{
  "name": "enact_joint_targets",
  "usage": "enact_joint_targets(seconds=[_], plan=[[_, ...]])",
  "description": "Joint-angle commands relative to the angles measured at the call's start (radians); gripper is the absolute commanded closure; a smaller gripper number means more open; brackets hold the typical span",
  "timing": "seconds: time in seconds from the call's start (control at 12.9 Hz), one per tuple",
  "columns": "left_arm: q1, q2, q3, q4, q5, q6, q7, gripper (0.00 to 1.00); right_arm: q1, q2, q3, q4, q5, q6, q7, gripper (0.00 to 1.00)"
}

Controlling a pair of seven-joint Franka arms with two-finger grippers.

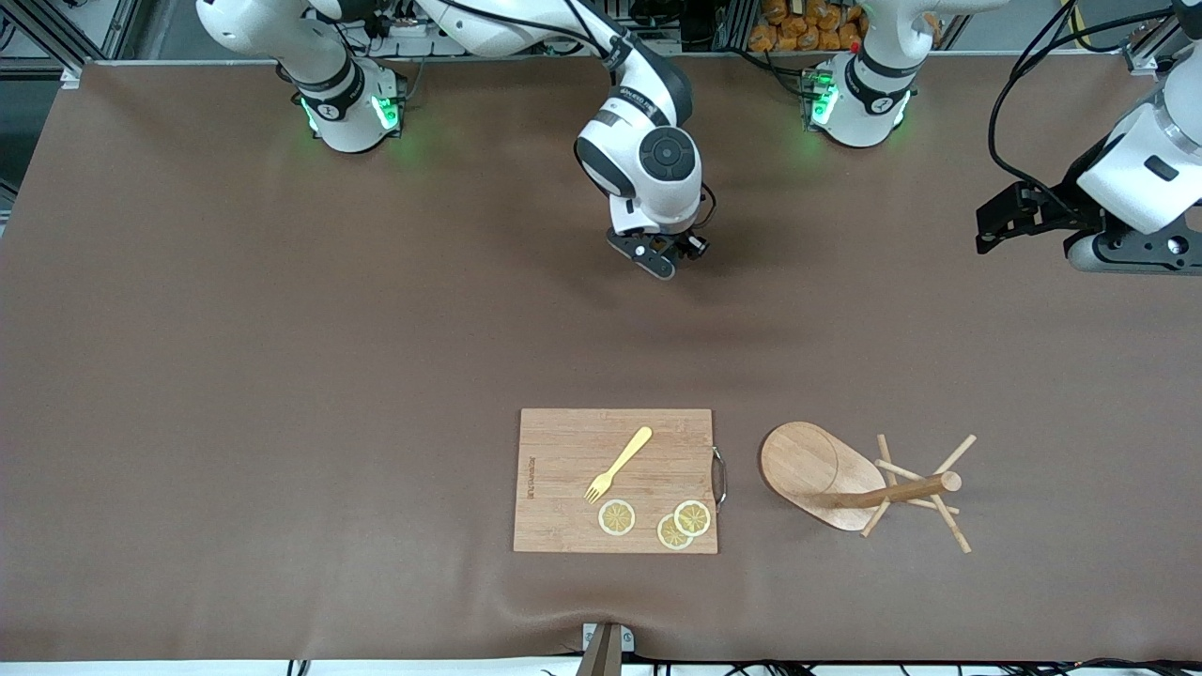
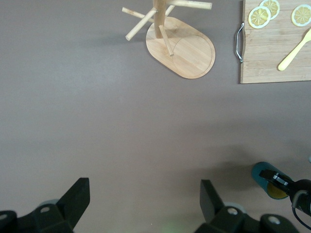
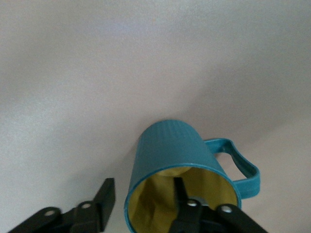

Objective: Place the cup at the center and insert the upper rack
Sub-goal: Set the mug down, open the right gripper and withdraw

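The cup (image 3: 170, 145), teal with a yellow inside and a side handle, rests on the brown mat near the middle of the table. It also shows in the left wrist view as the cup (image 2: 262, 174); the right hand hides it in the front view. My right gripper (image 1: 657, 261) (image 3: 143, 187) is open over it, one finger inside the cup and the other outside, clear of the wall. The upper rack (image 1: 845, 483) (image 2: 180, 46) stands upright beside the cutting board, toward the left arm's end. My left gripper (image 1: 984, 230) (image 2: 146, 194) waits open and holds nothing.
A wooden cutting board (image 1: 563, 488) (image 2: 272, 58) with a metal handle lies nearer the front camera than the cup. On it are a yellow fork (image 1: 620, 462) and three lemon slices (image 1: 617, 516). Bare brown mat lies between the cup and the board.
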Motion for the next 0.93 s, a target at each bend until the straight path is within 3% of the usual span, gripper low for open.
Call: enact_joint_targets(seconds=[0.0, 0.23, 0.39, 0.85], plan=[[-0.014, 0.002, -0.003, 0.01, -0.006, 0.004, -0.014, 0.0, -0.013, -0.012, -0.001, 0.032, 0.015, -0.011, 0.005, 0.0], [-0.02, 0.0, -0.004, 0.01, -0.006, 0.004, -0.016, 0.0, -0.065, -0.095, -0.001, 0.036, 0.015, -0.026, -0.057, 0.0], [-0.017, -0.008, -0.023, 0.011, -0.006, -0.001, -0.026, 0.0, -0.108, -0.173, -0.013, 0.032, 0.006, -0.123, -0.145, 0.0], [-0.017, -0.011, -0.144, 0.011, -0.003, -0.005, -0.328, 0.0, -0.419, -0.48, -0.013, -0.119, 0.003, -0.337, -0.624, 0.0]])
